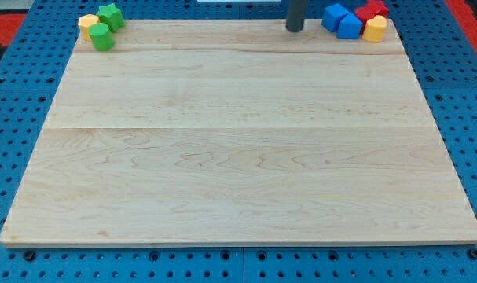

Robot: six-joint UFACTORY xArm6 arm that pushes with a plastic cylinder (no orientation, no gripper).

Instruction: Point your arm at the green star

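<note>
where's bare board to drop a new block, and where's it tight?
Everything below the top strip of the wooden board is bare. Also the top edge between the green star and my tip. Tight: top-left star, yellow block, green block; top-right blue blocks, red blocks, yellow block.

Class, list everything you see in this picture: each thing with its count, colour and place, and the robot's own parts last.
green star: 1, green, top left corner of the board
green block: 1, green, rounded, just below the star
yellow block: 1, yellow, left of the star
blue blocks: 2, blue, top right corner
red blocks: 2, red, top right, behind the blue ones
yellow block: 1, yellow, far right of that cluster
wooden board: 1, pale wood, centre
pegboard: 1, blue, under the board
my tip: 1, dark, top edge, left of the blue blocks, far from the green star
</note>
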